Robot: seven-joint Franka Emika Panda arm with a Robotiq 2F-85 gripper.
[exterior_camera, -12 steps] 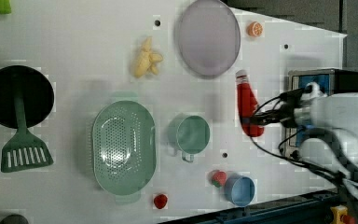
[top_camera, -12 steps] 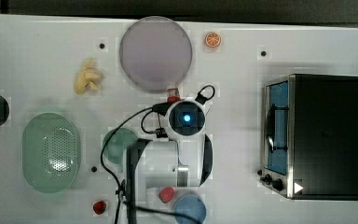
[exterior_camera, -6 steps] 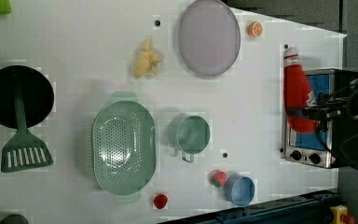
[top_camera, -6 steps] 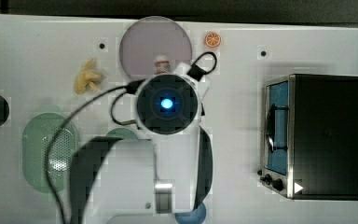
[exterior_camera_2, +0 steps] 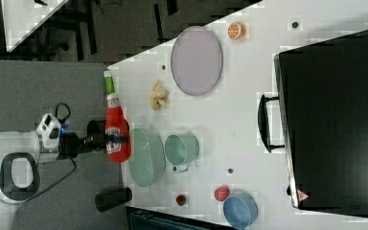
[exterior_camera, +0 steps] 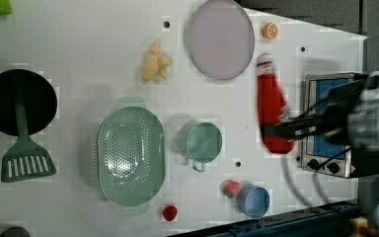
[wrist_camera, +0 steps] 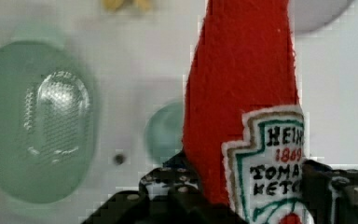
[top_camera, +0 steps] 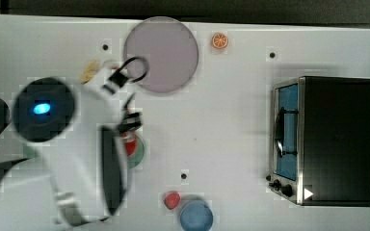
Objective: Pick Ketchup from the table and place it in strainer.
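The ketchup bottle [exterior_camera: 272, 114] is up off the table and carried level, gripped around its lower body by the gripper [exterior_camera: 296, 129], whose jaws are clamped on the labelled part. In the wrist view the red bottle [wrist_camera: 242, 84] rises from between the black fingers [wrist_camera: 168, 186], and its label reads clearly, so the grip sits low, near the base, not near the cap.

Where is it? In the right view the bottle [exterior_camera_2: 116, 132] hangs just on the right view's left of the mint-green strainer [exterior_camera_2: 146, 157], at the table's edge. In the left view the strainer [exterior_camera: 131, 155] lies well to the left view's left, with the green cup [exterior_camera: 202, 143] between bottle and basket.

The step in hand, as I judge it, is the carry to the strainer. Doing it well means bringing the bottle right over the perforated bottom, not the rim, and passing high enough to clear the cup and its handle. The bottle is long, so line it up with the oval's long axis before lowering. Lower it close to the mesh before letting go: a drop from height could bounce it out or tip the light basket. With so low a hold, the capped end may swing, so easy does it.
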